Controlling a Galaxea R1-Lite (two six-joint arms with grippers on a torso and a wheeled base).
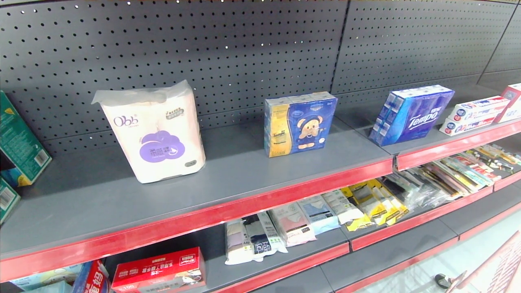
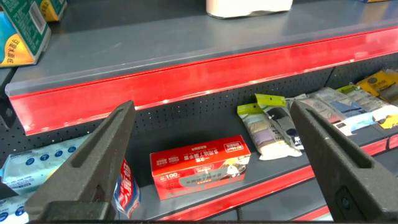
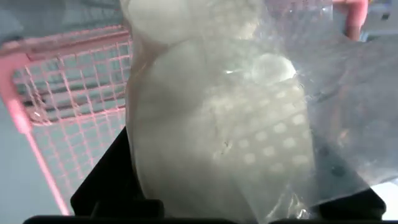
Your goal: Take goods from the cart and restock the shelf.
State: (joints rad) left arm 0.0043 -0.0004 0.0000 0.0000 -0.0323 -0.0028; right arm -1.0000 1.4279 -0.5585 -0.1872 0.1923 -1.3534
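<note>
My right gripper [image 3: 224, 208] is shut on a clear-wrapped pack of white toilet rolls [image 3: 211, 124], held above the pink wire cart [image 3: 68, 81]. The pack hides most of its fingers. My left gripper [image 2: 211, 109] stands open with nothing in it, facing the red front edge of the grey shelf [image 2: 186, 68]. On that shelf [image 1: 244, 171] stand a matching white toilet roll pack [image 1: 156, 130], a blue and yellow tissue pack [image 1: 299, 124] and a dark blue tissue pack [image 1: 411, 114].
Green boxes [image 1: 20, 142] stand at the shelf's left end, toothpaste boxes [image 1: 474, 114] at its right. The lower shelf holds a red box [image 2: 199, 165] and several bagged goods [image 1: 293, 224]. Bare shelf lies between the packs. A pink cart corner [image 1: 496, 264] shows at lower right.
</note>
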